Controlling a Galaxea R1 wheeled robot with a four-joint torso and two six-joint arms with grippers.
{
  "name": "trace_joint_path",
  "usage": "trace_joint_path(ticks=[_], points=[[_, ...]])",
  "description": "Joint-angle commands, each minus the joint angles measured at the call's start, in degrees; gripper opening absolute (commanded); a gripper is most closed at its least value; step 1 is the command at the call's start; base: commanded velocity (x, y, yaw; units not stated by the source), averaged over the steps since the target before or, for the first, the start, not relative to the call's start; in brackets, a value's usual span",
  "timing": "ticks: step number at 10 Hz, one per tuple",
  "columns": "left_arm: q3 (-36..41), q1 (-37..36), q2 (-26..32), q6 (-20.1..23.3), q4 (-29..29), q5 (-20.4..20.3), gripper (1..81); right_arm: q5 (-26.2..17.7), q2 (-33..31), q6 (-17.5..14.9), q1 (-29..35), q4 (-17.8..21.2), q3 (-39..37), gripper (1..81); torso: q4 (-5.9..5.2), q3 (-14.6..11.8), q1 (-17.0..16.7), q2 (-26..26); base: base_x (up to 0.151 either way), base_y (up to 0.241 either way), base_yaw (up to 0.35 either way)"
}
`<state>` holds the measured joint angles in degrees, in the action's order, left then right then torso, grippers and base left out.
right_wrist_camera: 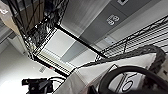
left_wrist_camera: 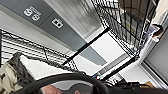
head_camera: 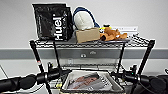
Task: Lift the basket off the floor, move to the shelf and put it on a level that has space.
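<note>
Where bag [head_camera: 53,22] sits, box [head_camera: 87,35] crowds shelf [head_camera: 140,41]

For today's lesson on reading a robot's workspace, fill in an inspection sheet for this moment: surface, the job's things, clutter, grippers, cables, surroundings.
Surface: wire-grid level below the top tier; the part in view is bare.
Job's things: basket with a magazine inside, raised between both arms in front of the shelf.
Clutter: top tier carries a black bag, a white and blue plush, a cardboard box and an orange toy.
Grippers: left gripper and right gripper sit at the basket's sides; whether they are open or shut cannot be told.
Cables: none over the basket; the dark arc in the left wrist view is the gripper's own finger.
Surroundings: white wall with a grey band carrying sockets.
</note>
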<state>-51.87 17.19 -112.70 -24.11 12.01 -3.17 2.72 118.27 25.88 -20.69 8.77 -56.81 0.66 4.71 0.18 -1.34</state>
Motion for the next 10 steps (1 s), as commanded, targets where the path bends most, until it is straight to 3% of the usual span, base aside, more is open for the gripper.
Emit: trace_joint_path(ticks=[1,10], points=[[-1.3,-11.1,-1.3,1.3,1.0,0.1,1.0,2.6,0.8,-0.8,11.0,1.2,-1.3,1.0,0.0,0.0,0.0,0.0,0.0,0.0,0.0],[-0.6,-16.9,-1.7,1.3,5.0,1.1,1.0,-0.4,-1.3,-0.7,17.6,4.9,0.3,1.0,0.0,0.0,0.0,0.0,0.0,0.0,0.0]])
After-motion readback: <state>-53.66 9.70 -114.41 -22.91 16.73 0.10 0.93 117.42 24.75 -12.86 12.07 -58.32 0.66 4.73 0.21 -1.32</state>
